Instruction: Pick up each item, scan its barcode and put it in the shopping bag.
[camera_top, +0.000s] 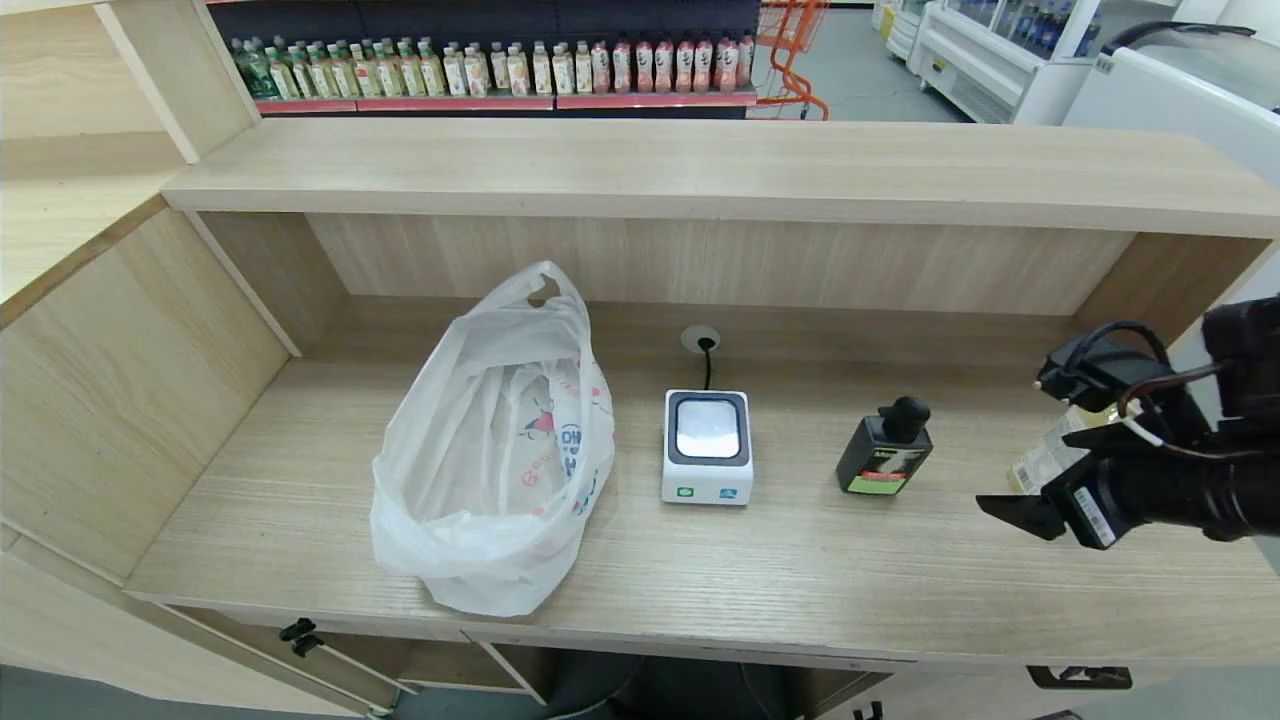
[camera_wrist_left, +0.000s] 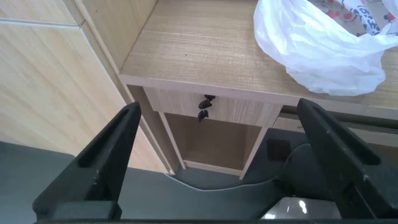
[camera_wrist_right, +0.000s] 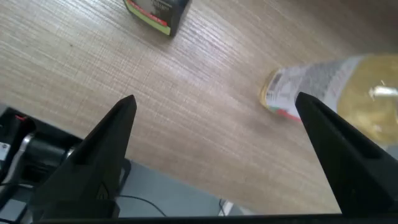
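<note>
While the right gripper (camera_wrist_right: 214, 113) hangs with jaws wide apart just beside the pale yellow bottle (camera_wrist_right: 348, 87) at the right end of the tabletop (camera_top: 800, 570), nothing is held. I'd call this the pick-up step. Next it must straddle the black pump bottle and close, then show the barcode to the scanner (camera_top: 707, 445). The left gripper (camera_wrist_left: 217, 109), also apart, sits out in front of the table edge, away from the shopping bag (camera_top: 490, 450).

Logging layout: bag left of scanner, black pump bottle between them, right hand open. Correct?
No. The black pump bottle stands right of the scanner, not between it and the bag; the head view shows it. The rest holds.
</note>
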